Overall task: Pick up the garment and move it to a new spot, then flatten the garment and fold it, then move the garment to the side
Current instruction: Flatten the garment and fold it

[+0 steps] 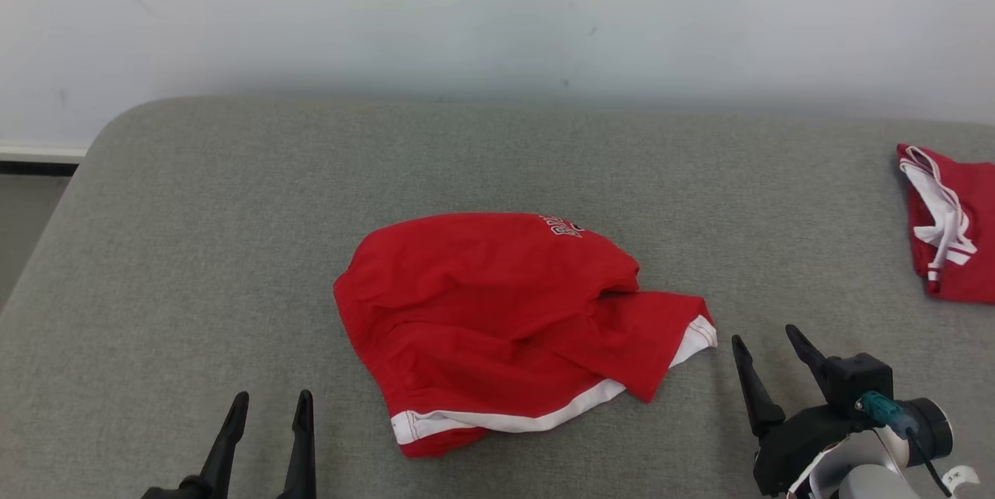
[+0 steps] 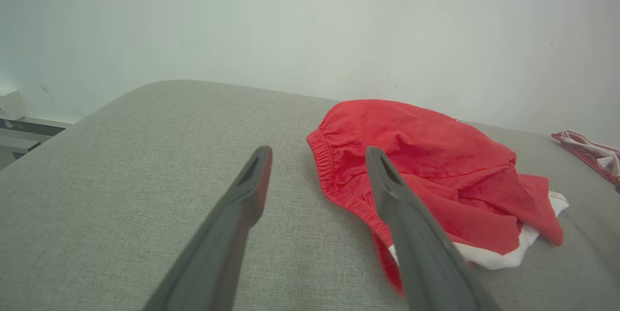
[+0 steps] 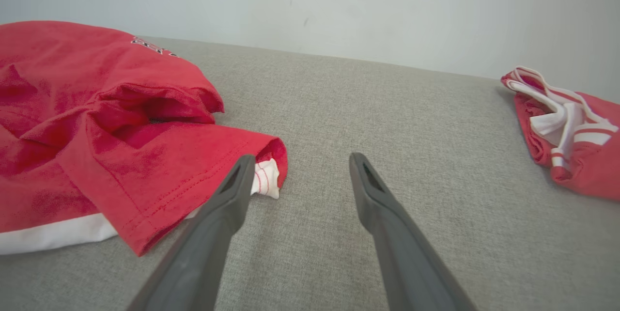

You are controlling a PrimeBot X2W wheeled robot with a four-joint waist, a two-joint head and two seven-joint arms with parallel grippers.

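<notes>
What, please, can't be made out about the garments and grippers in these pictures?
Head view: the print on the red garment is too small and creased to read.
Head view: the second red garment is cut off by the right edge.
Head view: the bottom edge cuts off the left gripper below its fingers.

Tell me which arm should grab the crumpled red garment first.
Right. The right jaws, open, sit just beside the garment's white-trimmed hem; the left jaws, also open, rest farther from the cloth.
</notes>
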